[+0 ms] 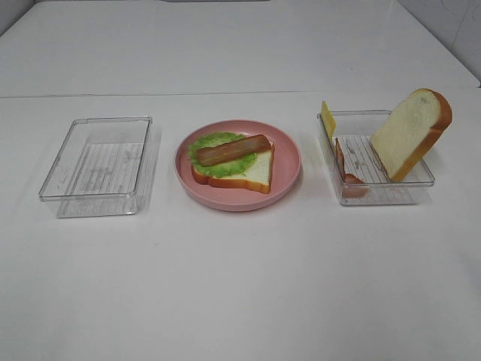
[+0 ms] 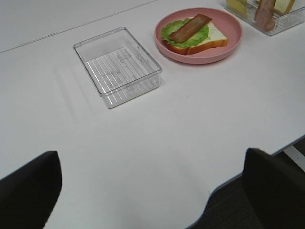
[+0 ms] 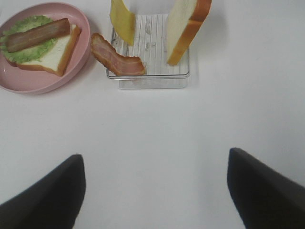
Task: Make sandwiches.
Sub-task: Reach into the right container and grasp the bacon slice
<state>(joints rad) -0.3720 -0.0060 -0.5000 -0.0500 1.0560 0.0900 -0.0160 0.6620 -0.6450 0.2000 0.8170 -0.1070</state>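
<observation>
Sitting at the left of the white table (image 1: 240, 286) is a see-through plastic tray (image 1: 98, 169). The left gripper (image 2: 152, 191) hangs over bare tabletop short of that tray, its dark fingers (image 2: 31, 188) spread wide with nothing between them. In the middle, a pink plate (image 1: 289, 162) carries the half-built sandwich (image 1: 233, 162): a bread slice (image 1: 259, 171) lying flat, lettuce (image 1: 214, 143) on it and a bacon strip (image 1: 231, 150) on top, well apart from both pairs of fingers. On the right, a second tray (image 1: 391, 192) holds a cheese square (image 1: 328, 119), a second bacon strip (image 1: 349, 179) that seems to lean on the plate-side wall, and a second bread slice (image 1: 409, 131) standing on edge. The right gripper (image 3: 155, 191) hovers short of this tray, spread wide and holding nothing.
</observation>
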